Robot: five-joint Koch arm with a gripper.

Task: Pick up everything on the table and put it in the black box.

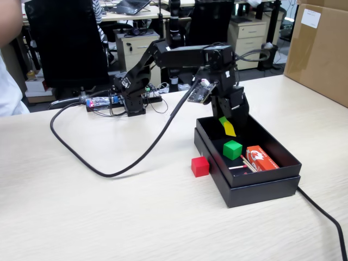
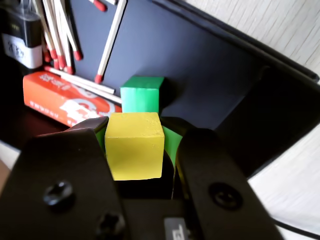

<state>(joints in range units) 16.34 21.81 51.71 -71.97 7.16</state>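
Yellow cube (image 2: pixel 134 145), plain and solid, sits clamped in my hand (image 2: pixel 136 150) above the black box (image 1: pixel 215 163).

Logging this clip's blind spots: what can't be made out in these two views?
- Red cube: absent from the wrist view, outside its frame.
- Yellow cube: left and right sides hidden by the claw in the wrist view.
- Black box floor: far corner masked by the arm in the fixed view.
- Orange packet print: too blurred.
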